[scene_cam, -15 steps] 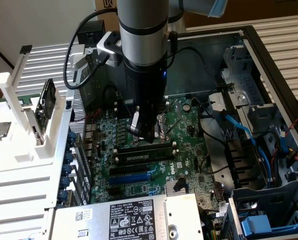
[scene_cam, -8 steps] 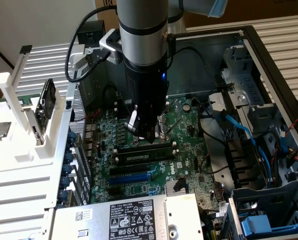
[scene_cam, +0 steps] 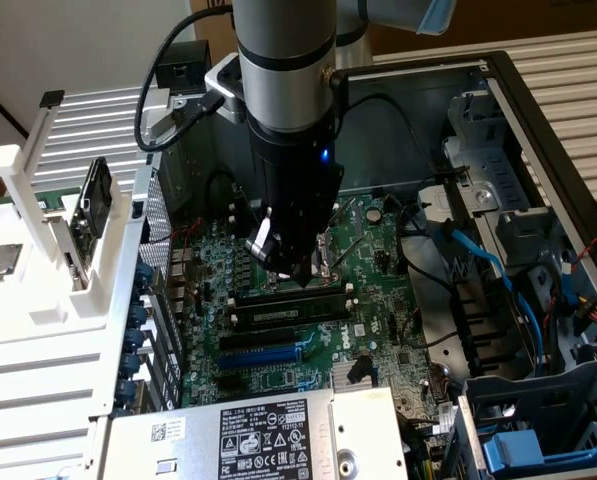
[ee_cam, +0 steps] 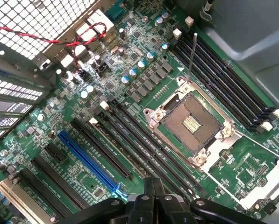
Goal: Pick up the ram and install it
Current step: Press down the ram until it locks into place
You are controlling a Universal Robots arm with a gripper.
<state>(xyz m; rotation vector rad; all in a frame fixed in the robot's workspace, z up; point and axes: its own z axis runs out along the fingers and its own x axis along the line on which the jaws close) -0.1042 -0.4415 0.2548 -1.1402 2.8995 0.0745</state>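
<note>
Pale slatted bench [scene_cam: 68, 365] carries an open grey metal computer case [scene_cam: 538, 150] with a green motherboard [scene_cam: 378, 330] lying flat inside it. Nearest in the exterior view is a silver metal box with a black-and-white label [scene_cam: 268, 435], and to the exterior view's right of it sit blue plastic drive carriers [scene_cam: 538, 445]. Just beyond the silver box, a long blue expansion slot [scene_cam: 268, 352] runs across the board, with rows of black plastic memory slots with white end clips [scene_cam: 288, 318] beyond it.

The ram [scene_cam: 268, 298], a long, thin, dark stick, lies along the slot row right under the arm's black hand [scene_cam: 296, 275], its length matching the slot. Whether it is fully seated cannot be told.

The hand points straight down over that row with its fingers [ee_cam: 151, 189] pressed together, pinching nothing. The tips are at the ram's upper edge or just above it, and contact cannot be made out. Just past the hand sits the square silver processor socket [ee_cam: 190, 121], open, with its thin metal lever [ee_cam: 191, 56] raised.

On the exterior view's left a white plastic rack [scene_cam: 38, 230] stands on the bench, a dark flat slab [scene_cam: 96, 197] upright in it. At the far side, a black cable [scene_cam: 178, 60] loops off the arm's grey wrist [scene_cam: 283, 60]
</note>
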